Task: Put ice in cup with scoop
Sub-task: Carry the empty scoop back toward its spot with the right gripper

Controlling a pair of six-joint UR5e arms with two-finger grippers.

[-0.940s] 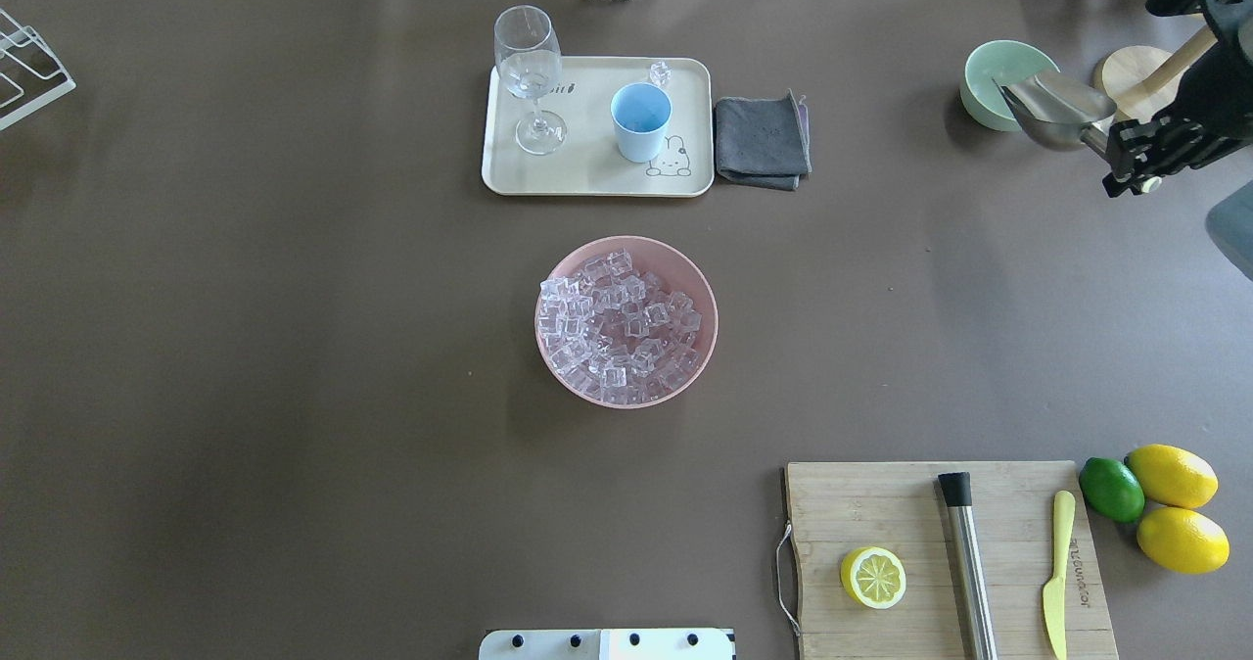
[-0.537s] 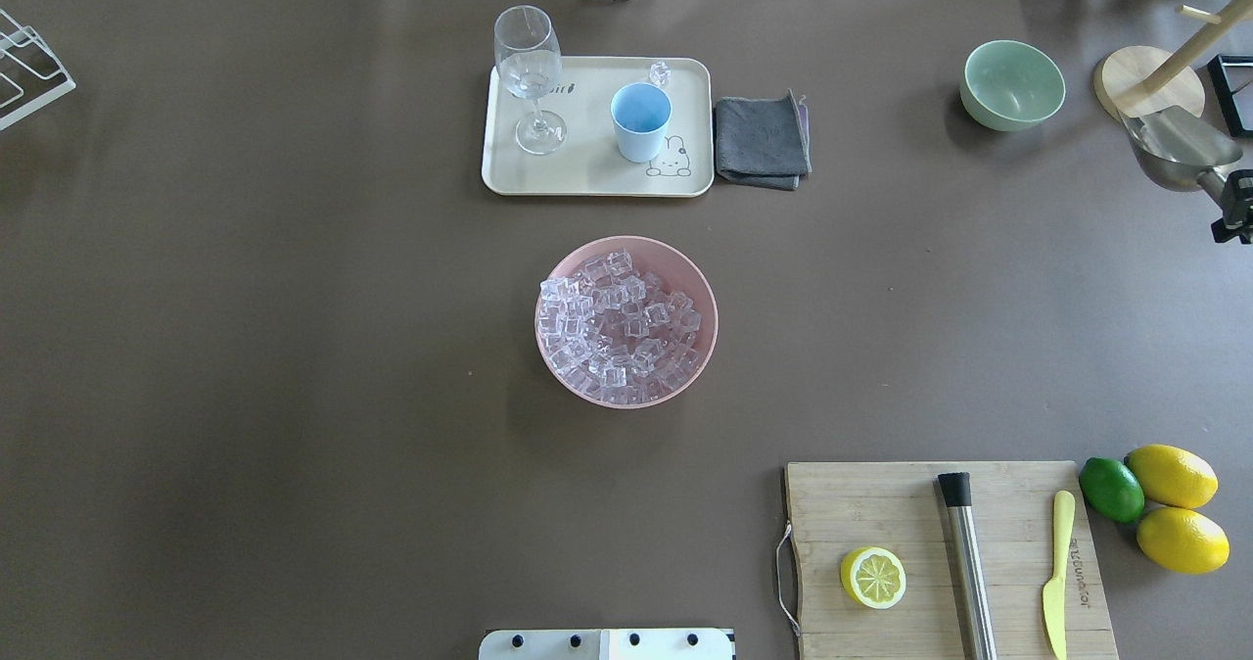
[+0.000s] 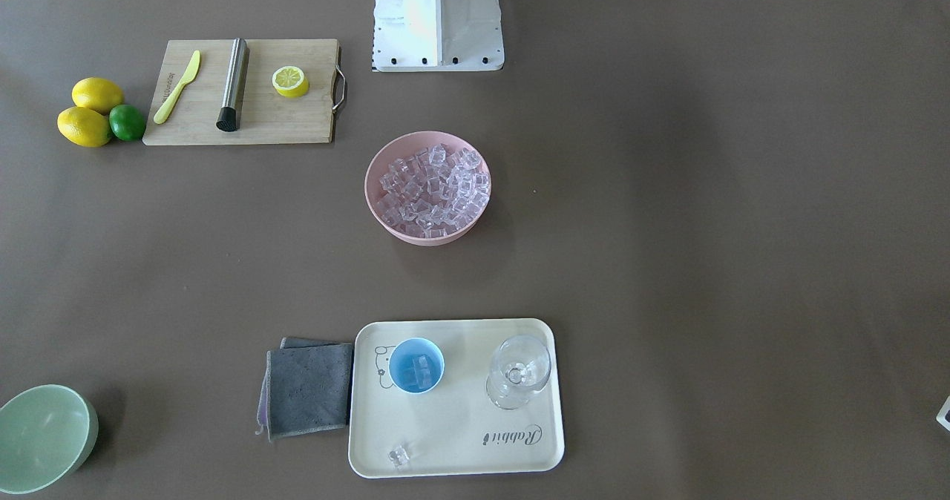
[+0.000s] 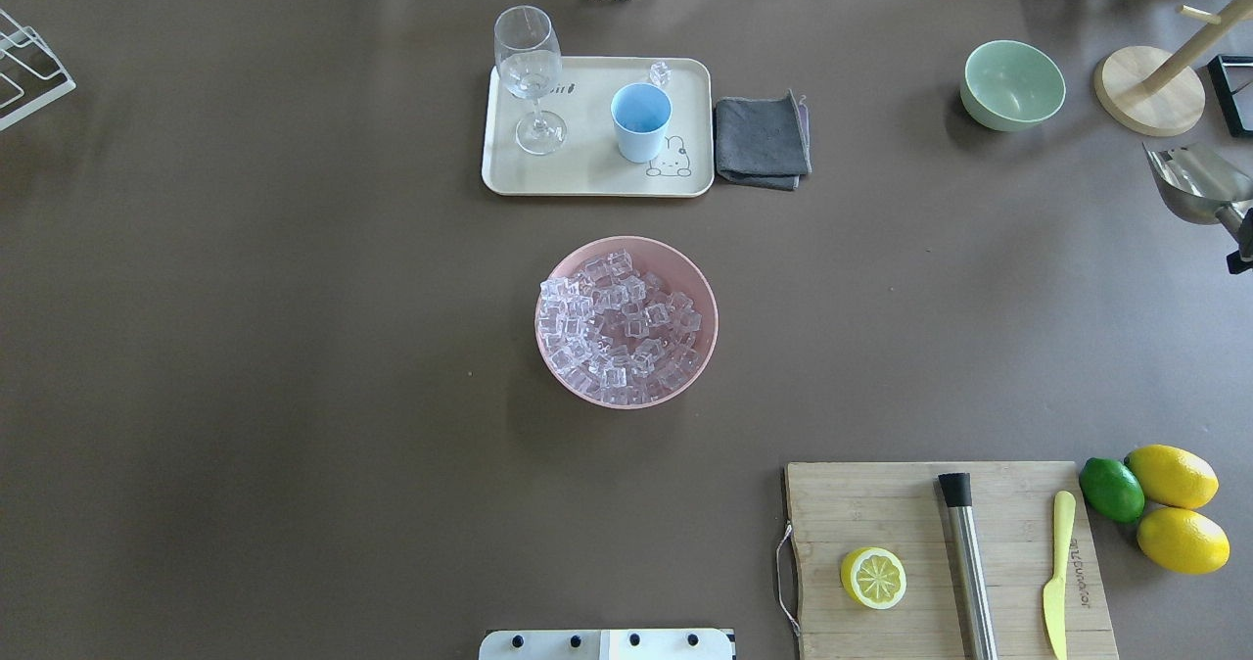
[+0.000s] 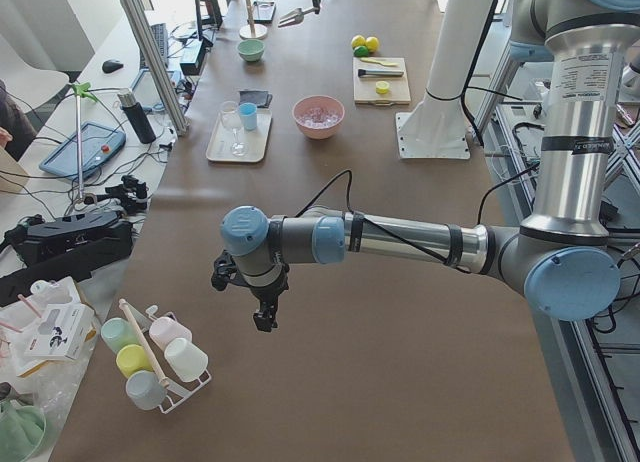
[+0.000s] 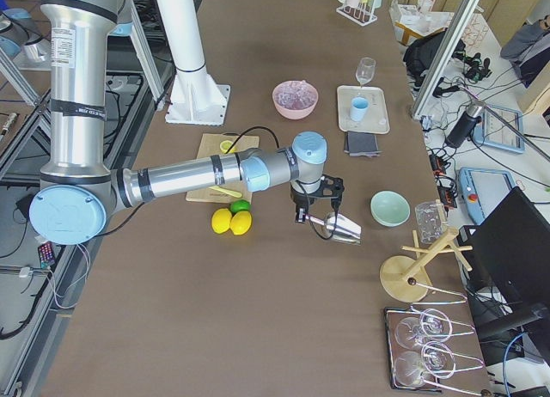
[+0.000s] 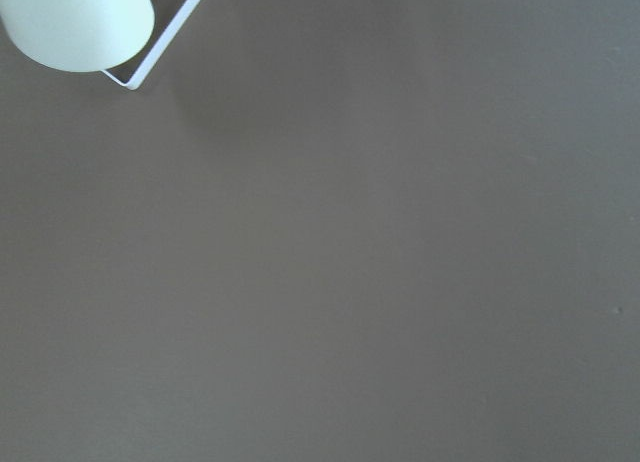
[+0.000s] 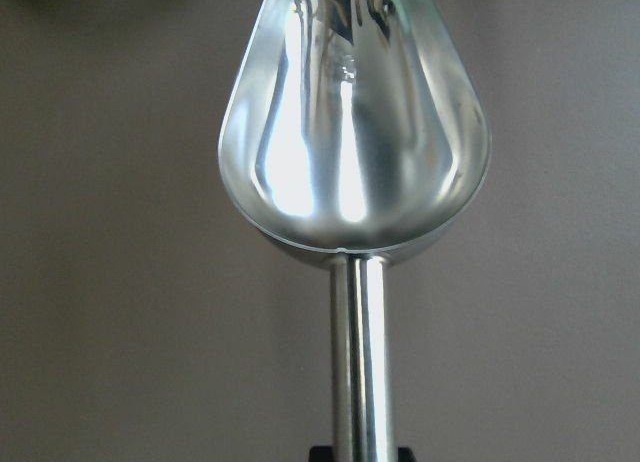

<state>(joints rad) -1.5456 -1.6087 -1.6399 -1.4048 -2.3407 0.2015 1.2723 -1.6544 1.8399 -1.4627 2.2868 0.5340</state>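
Over at the table's right end, the right gripper (image 6: 314, 210) is clamped on the short handle of the shiny steel scoop (image 4: 1194, 185), which is empty. The small light-blue cup (image 3: 416, 366) stands on the cream tray (image 3: 460, 426) with a few clear ice cubes (image 3: 420, 366) inside it. Many more fill the pink bowl (image 4: 713, 322). The left gripper (image 5: 263, 317) is empty, well above the table, but I cannot tell whether it stands open or closed.

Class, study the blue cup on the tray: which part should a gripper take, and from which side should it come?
Probably the outer wall of the cup, just under the rim, coming from the robot's near side. It stands upright, round and handleless, with ice inside, and the wine glass stands on its left in the overhead view.
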